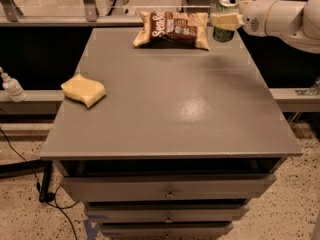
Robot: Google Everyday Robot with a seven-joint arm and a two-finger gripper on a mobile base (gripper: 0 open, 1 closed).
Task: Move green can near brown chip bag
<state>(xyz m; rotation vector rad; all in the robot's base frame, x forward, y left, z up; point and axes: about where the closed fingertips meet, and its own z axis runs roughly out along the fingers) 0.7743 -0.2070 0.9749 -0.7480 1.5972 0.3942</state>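
Note:
The green can (228,6) is upright at the table's far right corner, just right of the brown chip bag (172,29), which lies flat at the far edge. My gripper (226,21) reaches in from the right on a white arm (280,16). Its pale fingers (222,21) are closed across the can's middle. The can's base is held clear of the table top. A narrow gap separates the can from the bag's right end.
A yellow sponge (83,89) lies near the grey table's (170,114) left edge. A small bottle (12,86) stands on a ledge to the left. Drawers sit under the table top. A glass railing runs behind the table.

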